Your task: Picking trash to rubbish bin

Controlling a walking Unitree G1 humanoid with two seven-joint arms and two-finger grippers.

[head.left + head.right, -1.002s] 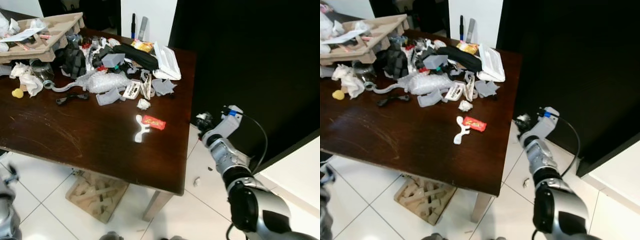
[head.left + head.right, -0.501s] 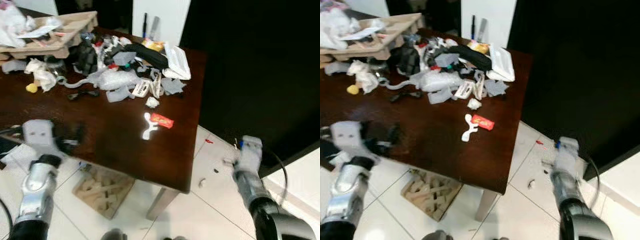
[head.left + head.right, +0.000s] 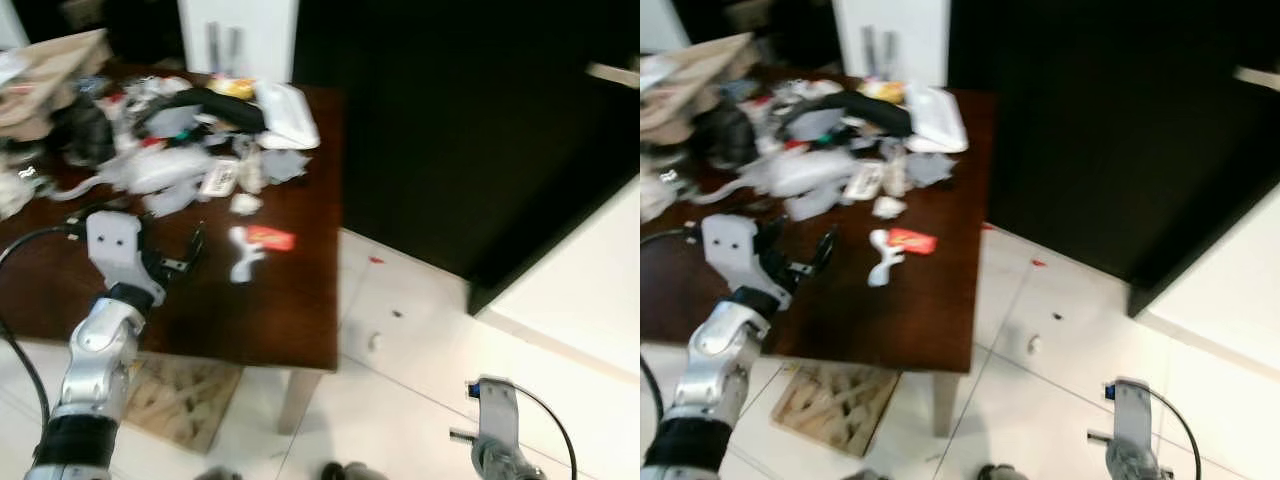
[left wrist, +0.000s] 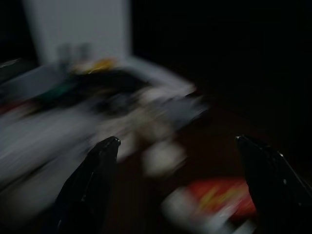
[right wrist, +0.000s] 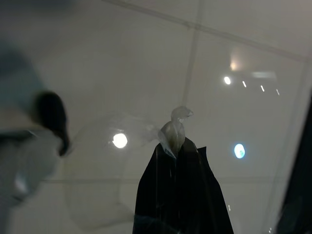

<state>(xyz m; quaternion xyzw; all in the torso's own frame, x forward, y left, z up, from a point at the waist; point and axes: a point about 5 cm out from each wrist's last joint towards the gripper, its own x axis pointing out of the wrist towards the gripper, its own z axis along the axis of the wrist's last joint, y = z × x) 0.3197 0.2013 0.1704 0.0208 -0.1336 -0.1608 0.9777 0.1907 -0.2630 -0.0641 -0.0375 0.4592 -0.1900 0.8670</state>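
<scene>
Over on the left, the left gripper point(image 3: 180, 262) hangs above the front part of the dark wooden table point(image 3: 300, 330), its two black fingers point(image 4: 87, 187) spread wide with nothing between them — a stance that looks made for coming down on a small piece. Just beyond it lie the likely targets: a white plastic scrap point(image 3: 240, 255) and, touching its far end, a red wrapper point(image 3: 270, 238), both set apart from the big heap of trash point(image 3: 190, 140) piled toward the back of the table. That isolation is probably why the arm is aimed here — loose pieces near the edge are easier to take than anything buried in the pile.

Moving right, off the table, a small white crumb point(image 3: 374, 342) sits on the pale tiled floor point(image 3: 420, 350) near the table leg.

Far right and low, the right gripper point(image 5: 179, 161) points down at the tiles, its fingers pinched together on a thin twist of clear plastic film point(image 5: 173, 127) — held clear of the floor, presumably waiting for a bin.
</scene>
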